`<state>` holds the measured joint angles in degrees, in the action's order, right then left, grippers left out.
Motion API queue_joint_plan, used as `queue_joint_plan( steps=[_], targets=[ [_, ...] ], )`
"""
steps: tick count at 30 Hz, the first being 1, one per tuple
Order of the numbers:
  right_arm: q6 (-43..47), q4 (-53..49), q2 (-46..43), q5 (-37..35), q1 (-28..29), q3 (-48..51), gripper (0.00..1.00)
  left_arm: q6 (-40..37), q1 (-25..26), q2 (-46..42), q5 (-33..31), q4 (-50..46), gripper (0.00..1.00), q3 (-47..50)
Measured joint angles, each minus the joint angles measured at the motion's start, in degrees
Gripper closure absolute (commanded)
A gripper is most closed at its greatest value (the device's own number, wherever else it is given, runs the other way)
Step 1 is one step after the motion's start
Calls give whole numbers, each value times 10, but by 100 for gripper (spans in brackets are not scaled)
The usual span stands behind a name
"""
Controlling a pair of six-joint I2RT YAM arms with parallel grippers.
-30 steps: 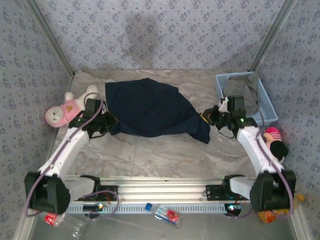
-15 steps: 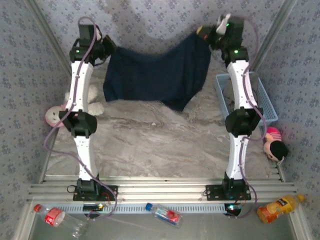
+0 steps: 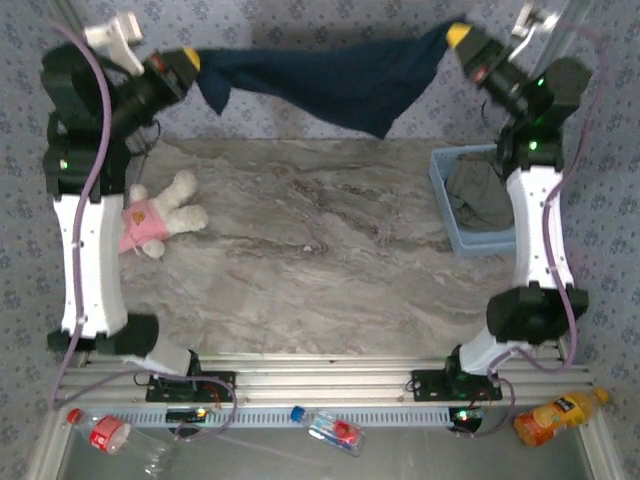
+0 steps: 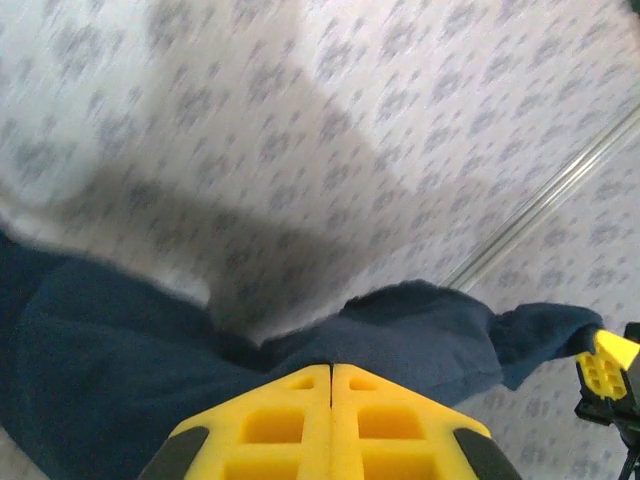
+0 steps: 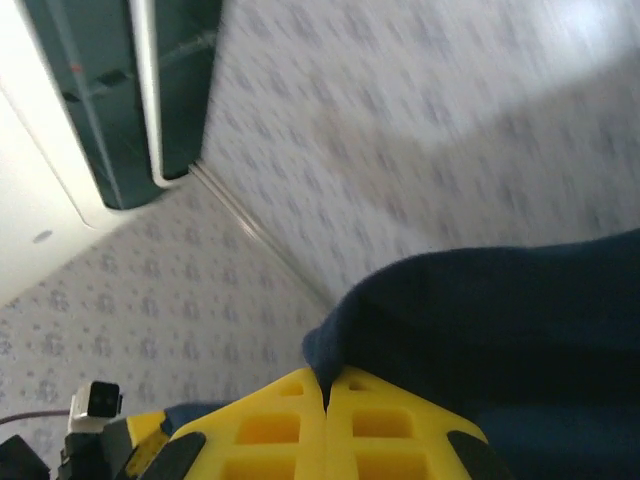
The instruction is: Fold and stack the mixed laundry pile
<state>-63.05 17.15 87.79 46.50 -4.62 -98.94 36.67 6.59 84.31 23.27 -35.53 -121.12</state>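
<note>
1. Navy garment [image 3: 330,80], top external view: it hangs spread in the air between the two grippers, clear of the table [image 3: 320,260]. The left gripper [image 3: 190,60] is clamped on one end and the right gripper [image 3: 457,36] on the opposite end. The lower edge sags to a point nearer the right gripper.
2. Same view: the olive-grey garment [image 3: 478,195] lies crumpled in the basket [image 3: 440,185], below the right gripper. A plush toy [image 3: 155,215] lies on the table below the left gripper.
3. Left wrist view: the left gripper [image 4: 331,372] has its yellow fingers pressed together, with the navy garment [image 4: 150,350] pinched at the tips. The cloth runs ahead to the right gripper [image 4: 605,365].
4. Right wrist view: the right gripper [image 5: 325,392] has its fingers pressed together. The navy garment [image 5: 500,330] is bunched at the tips and to their right.
</note>
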Motion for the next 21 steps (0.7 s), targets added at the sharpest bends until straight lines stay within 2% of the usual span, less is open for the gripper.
queue_joint_plan(
  steps=[3,4,5,8,10,11,12,13,14,15,17,21],
  targets=[
    [48,-49,-93,3,2,229,100,-2,2,-102,-35,56,100,269],
    [61,-88,-120,5,2,300,100,2,3,-121,-45,47,100,346],
    [78,-113,-146,0,3,370,100,8,7,-146,-63,66,88,437],
    [122,-271,-241,-10,13,546,98,37,24,-152,-89,52,30,669],
    [152,-385,-318,-9,19,603,94,62,45,-160,-102,16,25,777],
    [170,-449,-364,-8,18,615,79,75,57,-177,-110,-11,25,816],
    [181,-485,-405,-10,13,615,50,86,67,-203,-118,-36,24,835],
    [191,-512,-433,-13,9,610,31,91,71,-228,-127,-51,21,839],
    [201,-534,-453,-19,5,602,16,97,70,-256,-142,-56,17,832],
    [209,-551,-467,-24,2,588,14,97,70,-272,-153,-57,10,819],
    [223,-562,-466,-41,0,558,18,96,68,-278,-176,-56,11,769],
    [237,-553,-420,-91,1,533,21,90,66,-212,-187,-19,12,686]
  ],
)
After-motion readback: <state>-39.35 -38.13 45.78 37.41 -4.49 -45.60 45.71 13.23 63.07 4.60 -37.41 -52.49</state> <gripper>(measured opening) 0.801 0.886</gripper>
